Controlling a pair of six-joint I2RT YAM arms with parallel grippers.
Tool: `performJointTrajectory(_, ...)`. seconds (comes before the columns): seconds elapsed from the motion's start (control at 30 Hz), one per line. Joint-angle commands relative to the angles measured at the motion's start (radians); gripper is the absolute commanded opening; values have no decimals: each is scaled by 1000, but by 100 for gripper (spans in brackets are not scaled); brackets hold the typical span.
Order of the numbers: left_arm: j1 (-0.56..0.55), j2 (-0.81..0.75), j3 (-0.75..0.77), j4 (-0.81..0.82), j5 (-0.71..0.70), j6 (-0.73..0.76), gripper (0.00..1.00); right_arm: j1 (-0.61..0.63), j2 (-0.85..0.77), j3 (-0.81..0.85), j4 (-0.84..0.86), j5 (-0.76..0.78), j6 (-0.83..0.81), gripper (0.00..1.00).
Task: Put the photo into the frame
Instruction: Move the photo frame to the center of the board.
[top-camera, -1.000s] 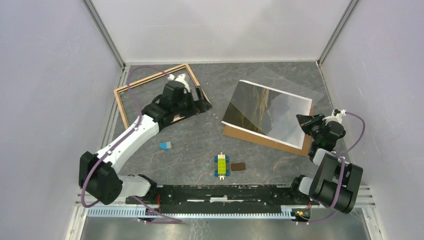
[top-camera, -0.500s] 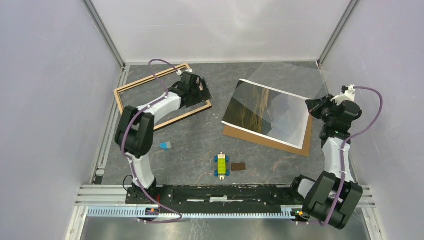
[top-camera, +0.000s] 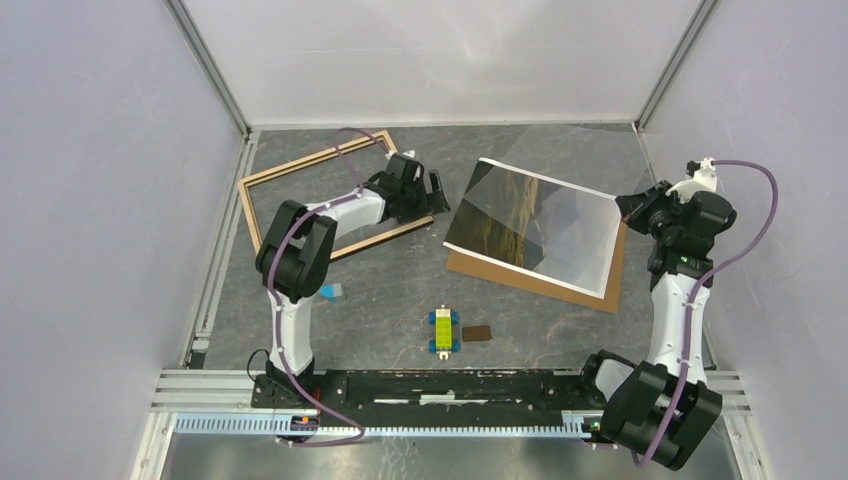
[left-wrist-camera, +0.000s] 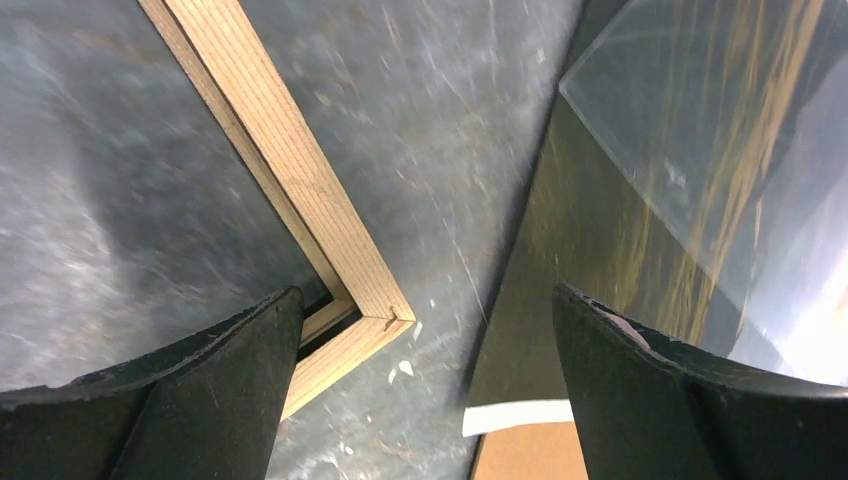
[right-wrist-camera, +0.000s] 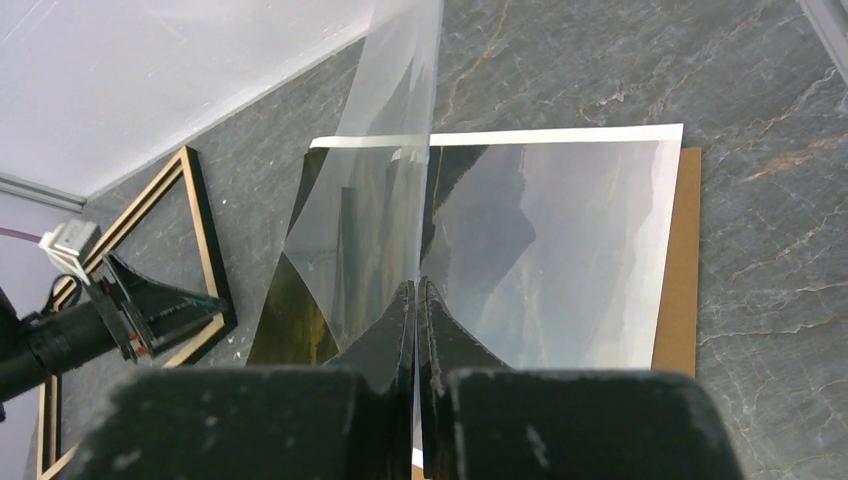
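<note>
One clear sheet (right-wrist-camera: 380, 180) in right claw (right-wrist-camera: 415, 287); in wrist and top views

Left arm (top-camera: 285, 335) — white link shells, black joint housings | right arm (top-camera: 667, 310) — same white-and-black build | purple cable (top-camera: 352, 130) looped off each wrist, small white plug (top-camera: 703, 172) on the right one | fingers (left-wrist-camera: 640, 390): matte black, broad, tapering, lightly scuffed | both bases on a black bar (top-camera: 450, 385)
</note>
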Motion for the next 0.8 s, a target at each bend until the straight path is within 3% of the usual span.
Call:
performJointTrajectory(0.0, -57, -68, -95, 47, 86, 15, 100, 2, -36, 92, -40, 3, -39, 0)
performJointTrajectory(0.3, -108, -232, -209, 49, 125, 27, 100, 5, -22, 214, -121, 14, -58, 0)
performJointTrajectory(0.47, -108, -388, -119, -157, 67, 124, 100, 48, 26, 351, -187, 55, -89, 0)
performJointTrajectory(0.63, -107, -629, -51, -329, 12, 198, 100, 155, 81, 575, -257, 111, -87, 0)
performJointTrajectory(0.77, -107, -845, -38, -406, -50, 240, 100, 324, 193, 882, -415, 218, -122, 0)
